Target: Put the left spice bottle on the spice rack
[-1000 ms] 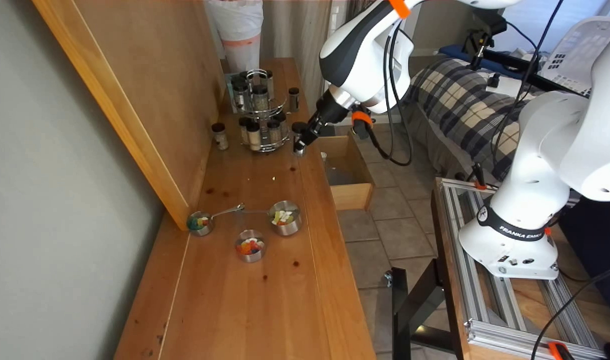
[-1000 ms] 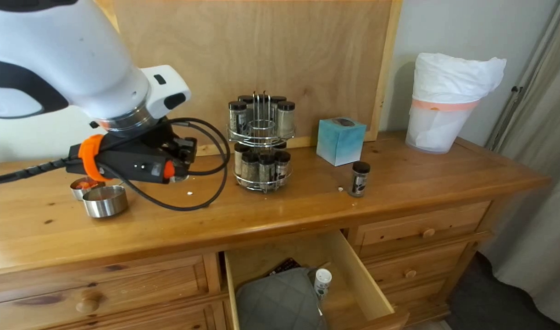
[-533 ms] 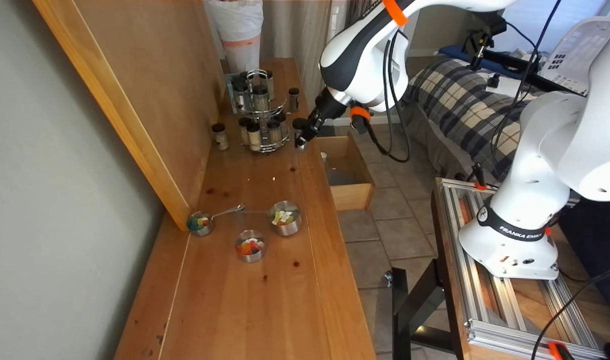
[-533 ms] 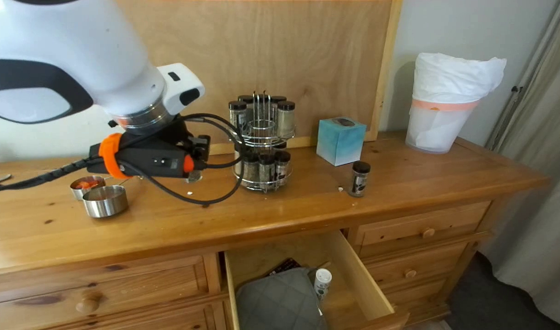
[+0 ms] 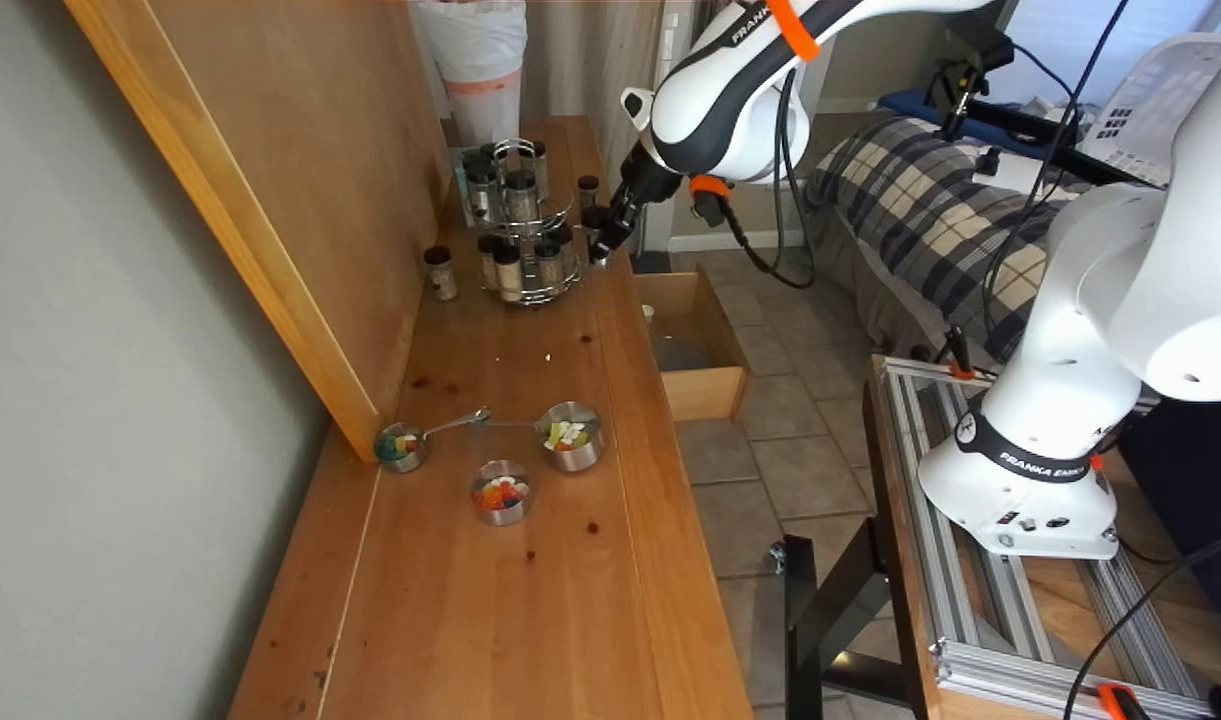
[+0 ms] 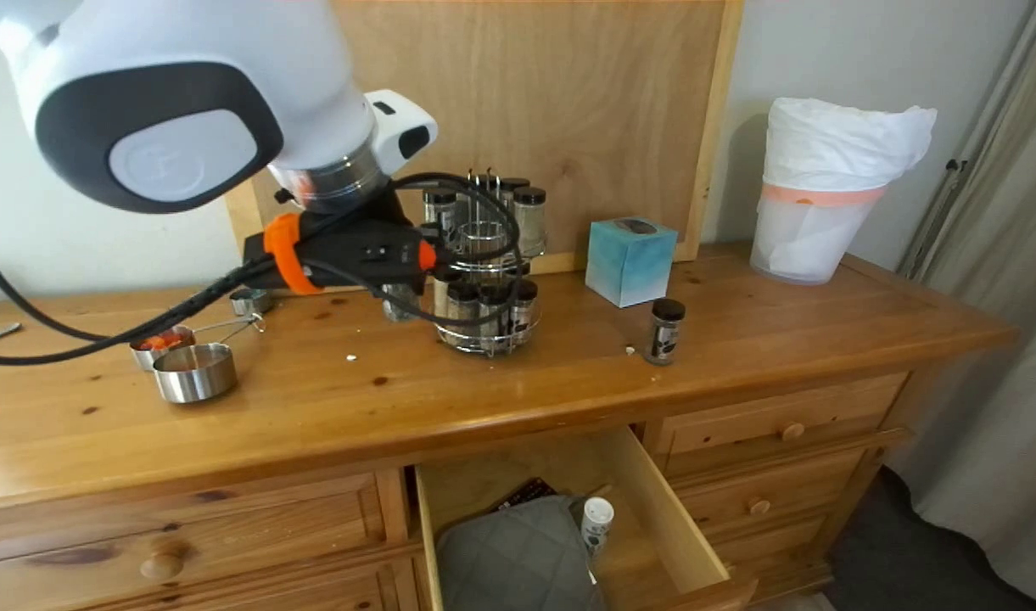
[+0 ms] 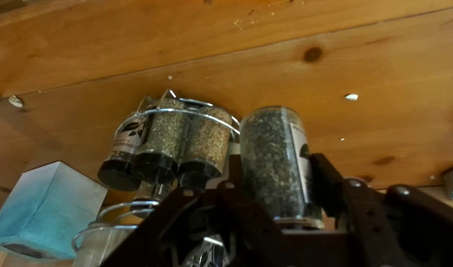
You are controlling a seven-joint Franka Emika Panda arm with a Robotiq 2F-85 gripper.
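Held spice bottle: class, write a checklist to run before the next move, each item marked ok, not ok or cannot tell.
1. Hand closed on the spice bottle: ok, gripped in the wrist view.
2. Spice rack standing upright: ok in both exterior views.
3. Bottle over the rack: not ok, held beside it.
4. Free place for the bottle: cannot tell, the hand hides part of the rack.
5. Cable clear of the rack: cannot tell, it crosses in front in an exterior view.

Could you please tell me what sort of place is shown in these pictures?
Most likely a bedroom in a home, though I cannot be certain. The signs are a plaid-covered bed, a wooden dresser and a long pale curtain.
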